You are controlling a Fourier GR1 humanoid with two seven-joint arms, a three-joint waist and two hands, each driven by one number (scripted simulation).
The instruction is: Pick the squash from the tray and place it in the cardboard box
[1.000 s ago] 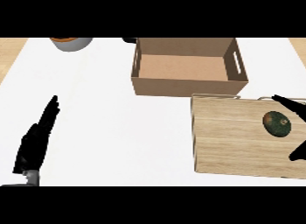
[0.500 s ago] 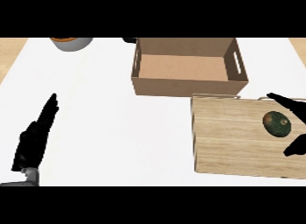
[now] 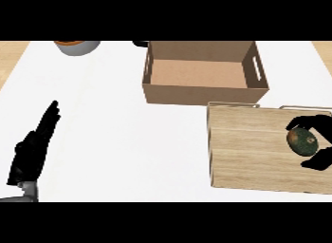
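Your right hand [image 3: 321, 137] curls around the squash [image 3: 303, 142] near the tray's [image 3: 253, 152] right edge. Seat fingers and thumb on opposite sides before lifting toward the cardboard box [image 3: 204, 71]. Left hand [image 3: 32, 147] rests open.

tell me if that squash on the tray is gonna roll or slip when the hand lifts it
The squash looks rounded and smooth, so it could roll on the flat tray. It probably stays rigid. The right hand curls around it, which should limit slipping.
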